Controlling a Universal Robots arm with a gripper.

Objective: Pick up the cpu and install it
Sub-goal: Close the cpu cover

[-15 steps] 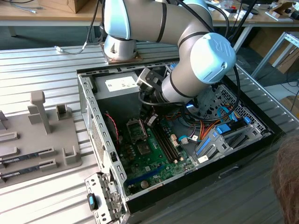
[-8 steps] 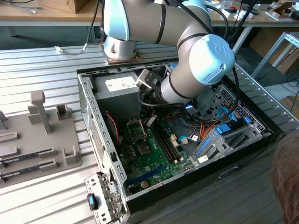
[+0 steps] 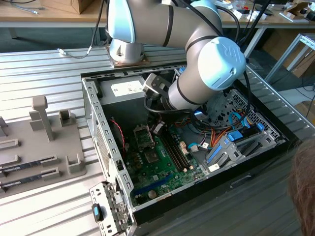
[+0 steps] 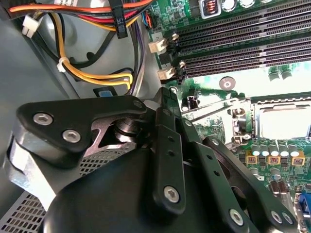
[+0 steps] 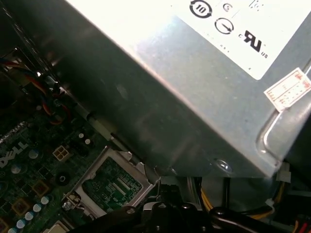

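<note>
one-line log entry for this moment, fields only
arm: inside open pc case | gripper: low over motherboard, beside cpu socket | power supply: close by wrist

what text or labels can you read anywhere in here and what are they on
White label on the grey metal power supply box: round symbols and marks, no whole word readable.
Small red-and-white sticker on the same box: print too small to read.
Green motherboard: white lettering, tilted and partly cut off, not reliably readable.
No text clear enough to quote.
</note>
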